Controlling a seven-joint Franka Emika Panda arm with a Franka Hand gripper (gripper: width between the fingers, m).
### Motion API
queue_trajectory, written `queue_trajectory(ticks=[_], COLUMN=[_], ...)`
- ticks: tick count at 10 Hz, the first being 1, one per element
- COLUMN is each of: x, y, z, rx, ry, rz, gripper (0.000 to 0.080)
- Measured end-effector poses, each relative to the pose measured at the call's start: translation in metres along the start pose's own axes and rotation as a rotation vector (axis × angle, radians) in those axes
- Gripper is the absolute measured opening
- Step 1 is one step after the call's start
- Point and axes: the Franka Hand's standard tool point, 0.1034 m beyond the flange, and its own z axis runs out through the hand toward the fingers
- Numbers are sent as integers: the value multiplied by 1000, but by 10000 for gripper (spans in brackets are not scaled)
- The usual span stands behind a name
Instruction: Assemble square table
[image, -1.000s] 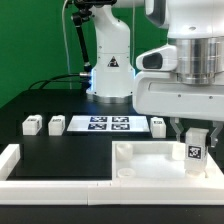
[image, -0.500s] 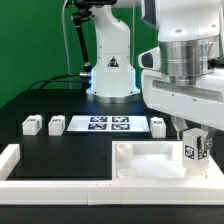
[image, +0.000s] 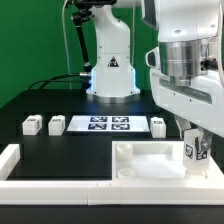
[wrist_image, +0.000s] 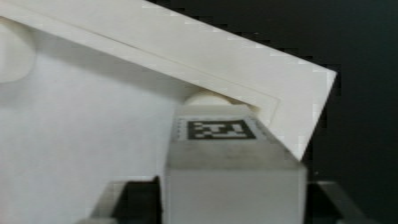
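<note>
The tool (image: 194, 146) is gripping a tagged white leg (image: 193, 154) upright at a corner of the square table slab (image: 150, 158); other legs (image: 31, 125) are lying on the black tabletop (image: 70, 150).

Arm (image: 108, 55) base stood at the upper centre of the exterior view, with its links running out past the top edge. Wrist (image: 188, 60) hung at the upper right, pointing straight down. Gripper (image: 195, 142) sat at the lower right, jaws vertical and part-way closed, clamped on a leg (image: 192, 153) from both sides. In the wrist view, dark fingers (wrist_image: 135, 200) flanked that leg.
</note>
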Motion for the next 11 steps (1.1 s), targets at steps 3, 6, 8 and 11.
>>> queue_trajectory(ticks=[3, 6, 8, 11], x=[-18, -16, -14, -1], y=[-5, -4, -3, -8], z=[-4, -3, -4, -1], rx=[-36, -38, -56, -49], ry=[-8, -13, 1, 40], rz=[-369, -626, -915, -1347], gripper=[569, 644, 649, 649])
